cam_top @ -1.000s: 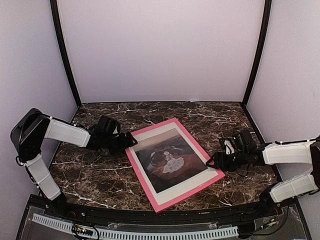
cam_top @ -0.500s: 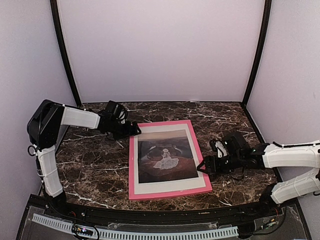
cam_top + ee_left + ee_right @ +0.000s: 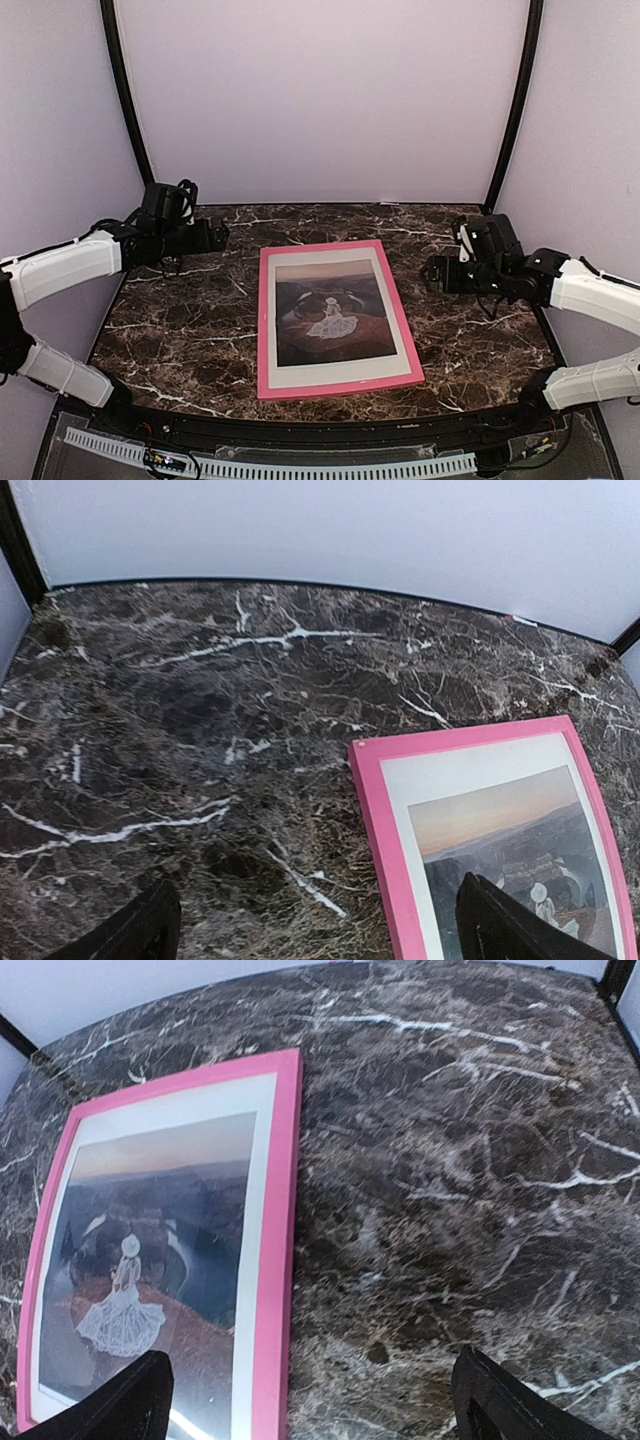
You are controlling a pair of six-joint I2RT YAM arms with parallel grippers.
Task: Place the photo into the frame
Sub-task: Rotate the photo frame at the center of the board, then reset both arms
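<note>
**Top view: photo in the frame, both grippers wide and empty**

Top view shows the frame [image 3: 263, 320] lying flat near the middle of the table [image 3: 170, 330], its long rails running roughly front to back. The photo [image 3: 333, 315] lies inside it, picture side up, with the white-dressed figure in the middle. A pale border [image 3: 340, 374] runs all round between the print and the pink rails. Nothing else shows inside the frame.

The left gripper [image 3: 215, 238] hangs over the far left of the table, apart from the frame. In its wrist view the two dark fingers [image 3: 130, 935] stand far apart at the bottom corners. Only marble and the frame's far left corner show between them, so it grips nothing.

The right gripper [image 3: 436, 272] hangs to the right of the frame, also clear of it. Its wrist view shows its fingers [image 3: 515, 1410] spread just as wide over bare marble. The frame lies off to the left in that view. It holds nothing either.
</note>
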